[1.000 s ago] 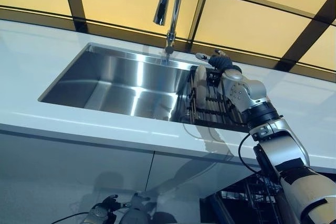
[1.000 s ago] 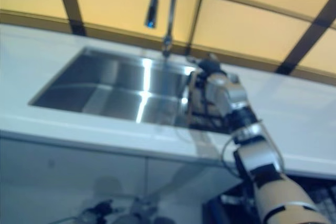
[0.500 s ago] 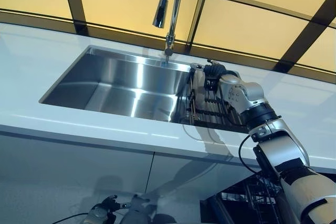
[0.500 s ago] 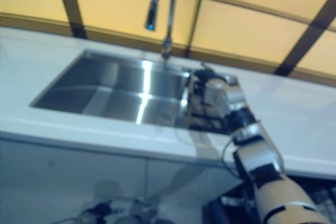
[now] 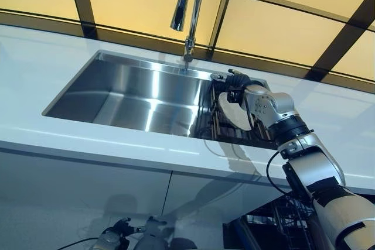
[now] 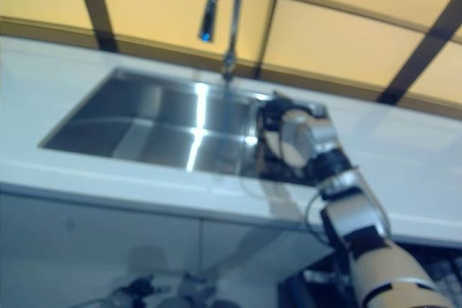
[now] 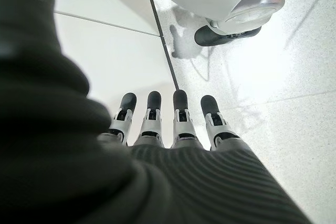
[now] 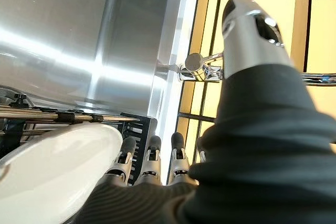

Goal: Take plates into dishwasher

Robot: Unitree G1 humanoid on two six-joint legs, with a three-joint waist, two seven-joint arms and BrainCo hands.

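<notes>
Plate (image 5: 234, 114) stands tilted in the rack (image 5: 225, 130), at the sink's (image 5: 135, 95) right end; right hand (image 5: 241, 81) is open beside its far rim. Left hand (image 7: 173, 124) hangs relaxed, unclenched, well apart.

No text or labels can be read.

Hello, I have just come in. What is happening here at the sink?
The robot is working at a steel sink set in a white counter, under a tall faucet. Its right hand is at a dark dish rack at the sink's right end and is open beside a white plate, which leans tilted in the rack. The right wrist view shows the plate beside the fingers. The left hand hangs low by the floor, open and holding nothing. No plate is in the dishwasher yet.
</notes>
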